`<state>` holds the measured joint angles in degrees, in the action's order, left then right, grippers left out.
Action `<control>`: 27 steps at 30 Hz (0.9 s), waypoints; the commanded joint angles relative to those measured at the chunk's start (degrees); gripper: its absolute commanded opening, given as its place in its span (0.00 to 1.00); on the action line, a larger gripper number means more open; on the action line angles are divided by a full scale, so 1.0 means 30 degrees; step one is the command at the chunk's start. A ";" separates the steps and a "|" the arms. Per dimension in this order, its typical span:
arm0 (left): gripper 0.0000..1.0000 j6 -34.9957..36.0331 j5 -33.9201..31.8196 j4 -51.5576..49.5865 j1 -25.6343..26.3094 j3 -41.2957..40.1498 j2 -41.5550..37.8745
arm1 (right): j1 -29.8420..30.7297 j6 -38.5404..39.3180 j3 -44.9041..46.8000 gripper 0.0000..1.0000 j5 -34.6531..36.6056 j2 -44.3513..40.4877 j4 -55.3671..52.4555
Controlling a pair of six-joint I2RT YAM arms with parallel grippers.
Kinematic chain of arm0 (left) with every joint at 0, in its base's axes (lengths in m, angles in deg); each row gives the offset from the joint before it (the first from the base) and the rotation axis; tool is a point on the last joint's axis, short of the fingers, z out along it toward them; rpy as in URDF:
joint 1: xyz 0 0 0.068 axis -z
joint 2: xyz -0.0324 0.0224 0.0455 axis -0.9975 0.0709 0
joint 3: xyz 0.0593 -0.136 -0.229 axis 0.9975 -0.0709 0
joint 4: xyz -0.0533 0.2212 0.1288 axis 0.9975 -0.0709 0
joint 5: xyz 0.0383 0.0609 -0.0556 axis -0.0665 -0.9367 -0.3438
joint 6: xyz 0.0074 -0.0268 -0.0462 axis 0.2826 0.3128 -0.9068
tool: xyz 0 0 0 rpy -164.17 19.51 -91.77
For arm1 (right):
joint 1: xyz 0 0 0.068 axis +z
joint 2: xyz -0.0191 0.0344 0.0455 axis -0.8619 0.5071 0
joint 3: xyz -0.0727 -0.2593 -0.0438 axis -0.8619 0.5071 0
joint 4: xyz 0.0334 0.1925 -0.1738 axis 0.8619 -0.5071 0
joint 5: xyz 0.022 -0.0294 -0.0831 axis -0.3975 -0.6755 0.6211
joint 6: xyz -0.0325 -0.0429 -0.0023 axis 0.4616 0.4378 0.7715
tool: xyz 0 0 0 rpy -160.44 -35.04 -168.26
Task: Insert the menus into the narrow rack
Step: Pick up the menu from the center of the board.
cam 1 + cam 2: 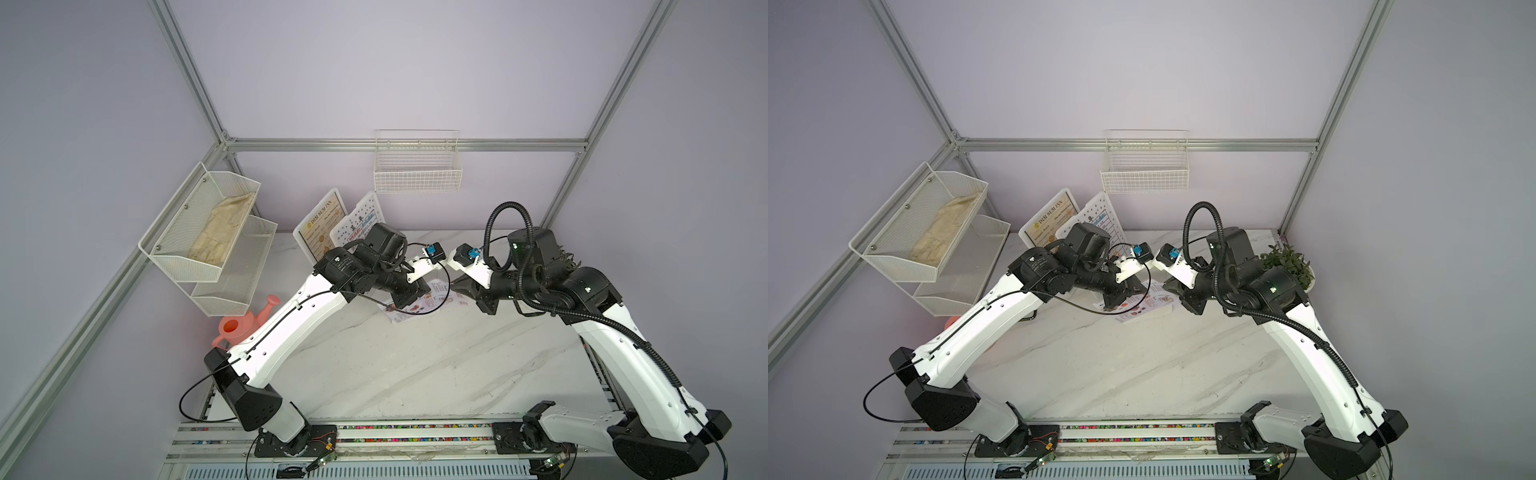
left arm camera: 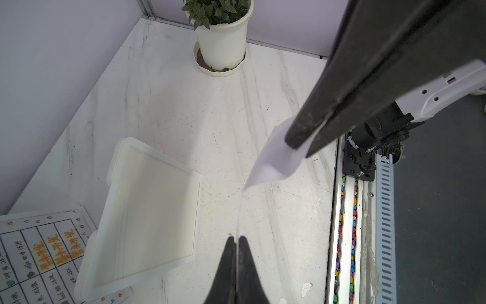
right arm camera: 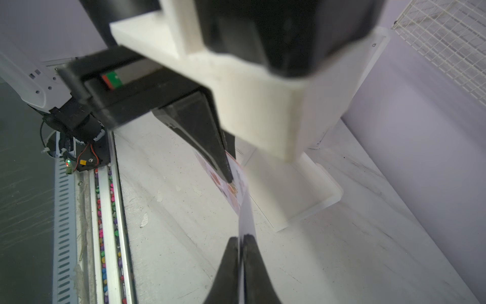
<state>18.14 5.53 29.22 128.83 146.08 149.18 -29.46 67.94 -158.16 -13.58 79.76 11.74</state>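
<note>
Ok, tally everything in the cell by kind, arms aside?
Menus: 3 (DIM SUM INN, grid sheet, leaflet)
Wall baskets: 2 (mesh, wire)
Table rack: 1
Potted plant: 1
Watering can: 1
Total: 8

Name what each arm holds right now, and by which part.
Both hold the small leaflet between them. The left gripper pinches one edge with shut jaws; the right gripper has the opposite edge between its jaws.
</note>
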 commanded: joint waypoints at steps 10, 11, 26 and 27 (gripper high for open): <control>0.00 -0.4542 -0.4148 0.3036 -0.0005 -0.1682 -0.2054 | 0.0007 -0.5241 0.3191 0.56 0.4221 -0.2189 0.6313; 0.00 -0.4770 -0.4576 0.3531 -0.0044 -0.2028 -0.2341 | -0.0070 -0.5656 0.3530 0.56 0.4537 -0.2370 0.6887; 0.00 -0.7054 -0.1810 0.8737 -0.2568 -0.4698 -0.6171 | -0.5628 -1.4710 0.8489 0.62 -0.7371 -0.2522 1.8189; 0.00 -0.7047 -0.1399 0.9070 -0.2734 -0.4762 -0.6329 | -0.5630 -1.5184 0.8538 0.65 -0.8294 -0.2285 1.8934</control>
<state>-0.87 -4.02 49.72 121.77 133.17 132.22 -45.86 30.70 -133.07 -24.44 71.74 55.56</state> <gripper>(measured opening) 0.047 0.638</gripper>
